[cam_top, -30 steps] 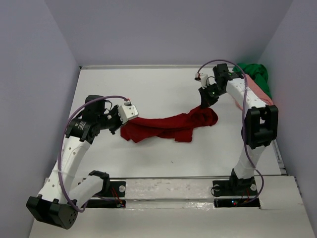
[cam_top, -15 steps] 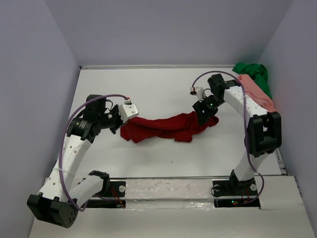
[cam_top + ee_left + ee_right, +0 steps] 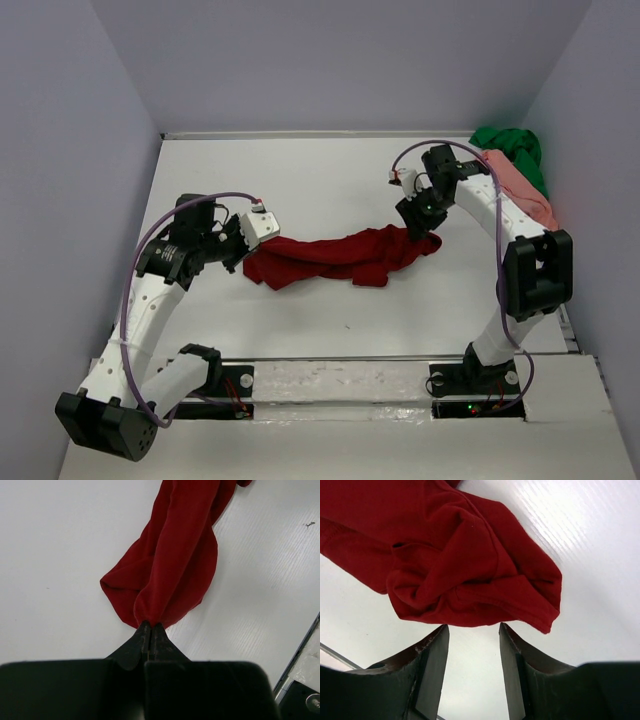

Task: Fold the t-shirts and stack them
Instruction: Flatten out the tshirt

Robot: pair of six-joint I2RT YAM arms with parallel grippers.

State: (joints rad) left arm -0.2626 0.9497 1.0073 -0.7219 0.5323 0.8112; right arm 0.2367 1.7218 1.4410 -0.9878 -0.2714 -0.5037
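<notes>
The dark red t-shirt [image 3: 335, 256] lies bunched in a long strip across the middle of the table. My left gripper [image 3: 243, 250] is shut on its left end; in the left wrist view the closed tips [image 3: 151, 626] pinch the red cloth [image 3: 175, 565]. My right gripper [image 3: 414, 227] is open just above the shirt's right end; in the right wrist view the crumpled red cloth [image 3: 465, 565] lies just beyond the open fingers [image 3: 434, 650], with nothing between them. The salmon pink t-shirt [image 3: 520, 185] and the bright green t-shirt [image 3: 515, 150] lie heaped at the far right corner.
Grey walls enclose the white table [image 3: 300, 180] at the back and both sides. The arm bases stand on a mounting rail [image 3: 340, 385] along the near edge. The right arm's links [image 3: 525, 270] reach up along the right side, next to the pink and green heap.
My right gripper moved level from the back toward the shirt's right end and now hovers open over it. The shirt's right end lies flatter. The left gripper has held still.
</notes>
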